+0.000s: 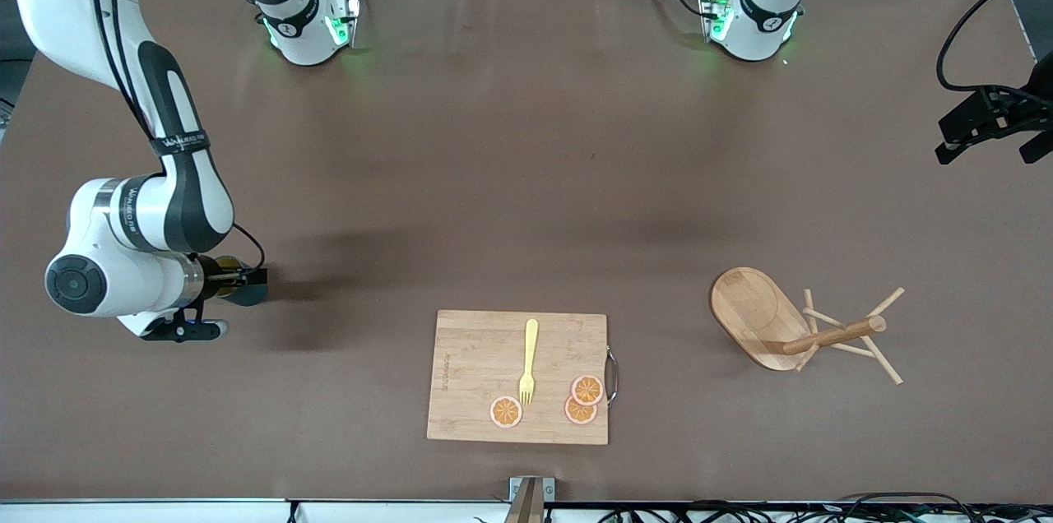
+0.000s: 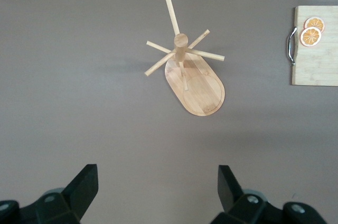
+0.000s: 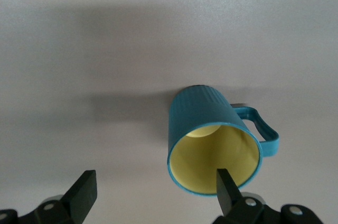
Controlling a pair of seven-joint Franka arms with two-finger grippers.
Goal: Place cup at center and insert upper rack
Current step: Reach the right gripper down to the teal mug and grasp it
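Right wrist view showed the right gripper (image 3: 156, 195) spread wide and holding nothing, directly over the cup (image 3: 214, 142), whose mustard mouth opened up toward the camera with one finger (image 3: 228, 189) crossing the rim's edge and the other well off to the side. The cup's handle (image 3: 260, 129) pointed away from the gripper's open span, so the coming grasp seemed to turn on shifting sideways until the rim sat between the fingers. In the front view the cup itself was only partly hidden under the right arm's wrist (image 1: 123, 260), at the right arm's end of the bench (image 1: 526, 136); a wide bare stretch of bench lay between it and the cutting board (image 1: 518, 379), which carried a yellow fork (image 1: 528, 363) and three orange slices (image 1: 580, 400). The right arm was clearly the nearer one to the cup. The left gripper (image 2: 156, 192) hung open and empty above the left arm's end of the bench, waiting, with the upper rack (image 2: 193, 76) in its sight. That rack (image 1: 810, 330) stood beside the cutting board toward the left arm's end, its oval base's long axis running slantwise, pegs crossing around the post. The bench centre looked free for the cup.
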